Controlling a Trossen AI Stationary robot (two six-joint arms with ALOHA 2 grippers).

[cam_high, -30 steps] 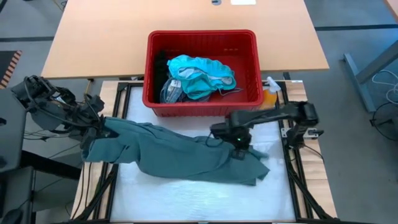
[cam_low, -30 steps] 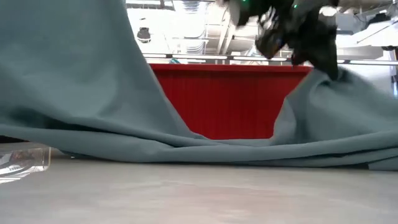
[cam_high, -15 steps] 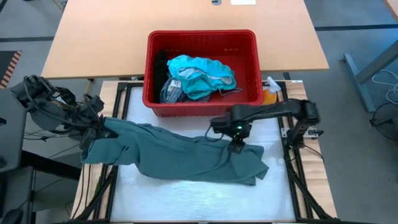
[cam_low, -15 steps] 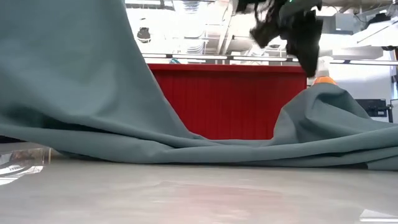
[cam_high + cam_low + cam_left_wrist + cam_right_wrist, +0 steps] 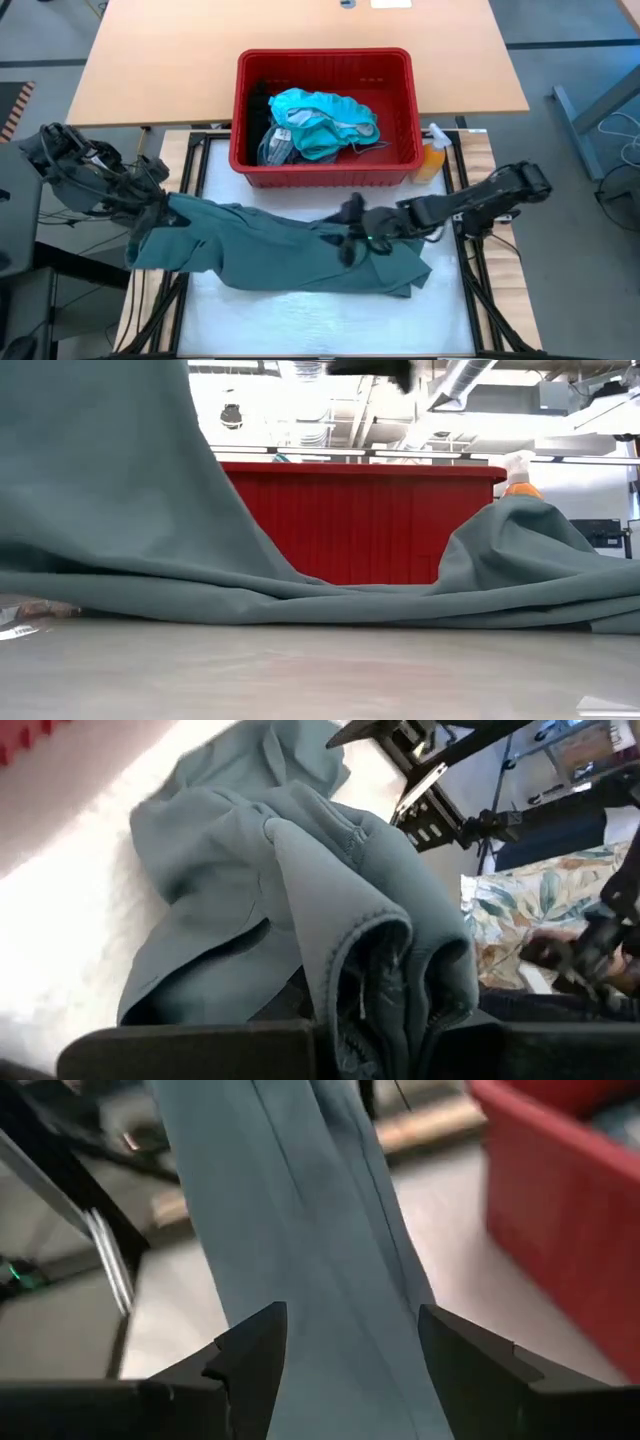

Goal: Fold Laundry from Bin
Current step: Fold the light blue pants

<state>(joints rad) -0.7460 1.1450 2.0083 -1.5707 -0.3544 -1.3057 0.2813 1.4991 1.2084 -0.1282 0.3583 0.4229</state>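
Left claw (image 5: 158, 208) pinches one end of grey-green garment (image 5: 290, 255), which lies stretched across desk (image 5: 300, 310) before red bin (image 5: 325, 105). Right claw (image 5: 350, 240) spread wide above garment's middle, gripping nothing.

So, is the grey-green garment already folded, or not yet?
Not yet: the grey-green garment lies stretched and rumpled across the table, one end pinched in the left gripper.

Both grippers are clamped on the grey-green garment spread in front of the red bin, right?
Only the left gripper is shut on the grey-green garment. The right wrist view shows the right gripper with its fingers apart above the cloth, holding nothing. The garment does lie in front of the red bin.
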